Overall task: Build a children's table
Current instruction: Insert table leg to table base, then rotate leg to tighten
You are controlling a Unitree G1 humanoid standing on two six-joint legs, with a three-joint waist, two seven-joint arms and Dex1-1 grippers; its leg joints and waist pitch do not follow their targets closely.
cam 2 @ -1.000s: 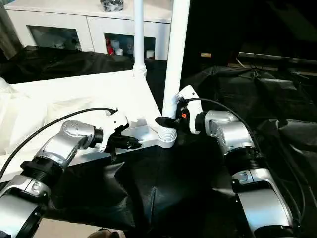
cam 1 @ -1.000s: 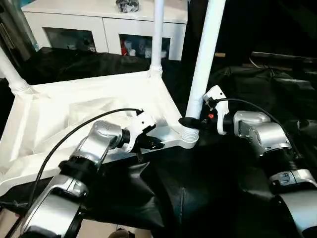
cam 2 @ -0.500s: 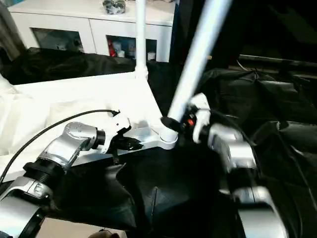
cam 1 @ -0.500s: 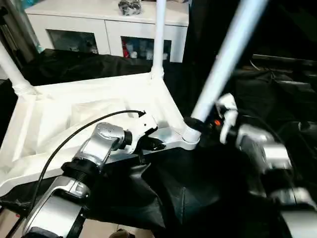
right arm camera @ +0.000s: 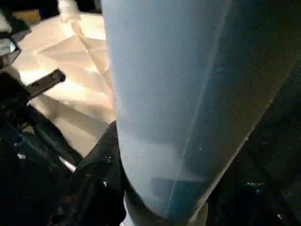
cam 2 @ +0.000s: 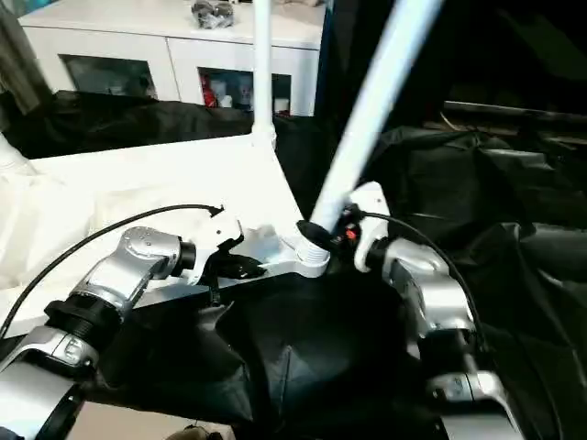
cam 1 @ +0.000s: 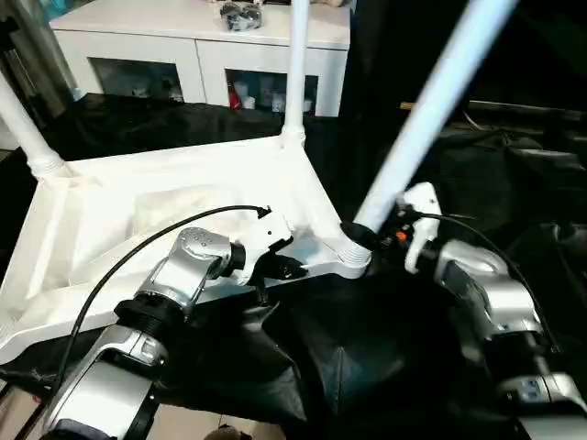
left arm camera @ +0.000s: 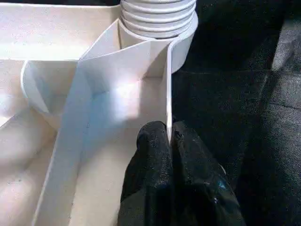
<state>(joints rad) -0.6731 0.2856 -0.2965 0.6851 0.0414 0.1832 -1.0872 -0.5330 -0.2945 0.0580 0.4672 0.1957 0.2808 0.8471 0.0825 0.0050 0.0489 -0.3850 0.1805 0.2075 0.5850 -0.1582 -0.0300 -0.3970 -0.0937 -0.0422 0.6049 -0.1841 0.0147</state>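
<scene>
A: Where is the table top (cam 1: 174,206) sitting?

B: Upside down on black cloth (cam 1: 367,357), in front of the white cabinet (cam 1: 206,55). The left gripper (left arm camera: 170,141) is pinching the top's thin rim, fingers closed on it (clearest from the left wrist).

A: And the right gripper (cam 1: 367,236)?

B: Its fingers are closed around the leaning leg (cam 1: 431,110) just above the near corner socket (cam 1: 353,261). The leg's upper end is cut off. Another leg (cam 1: 295,64) is standing upright at the far corner.
</scene>
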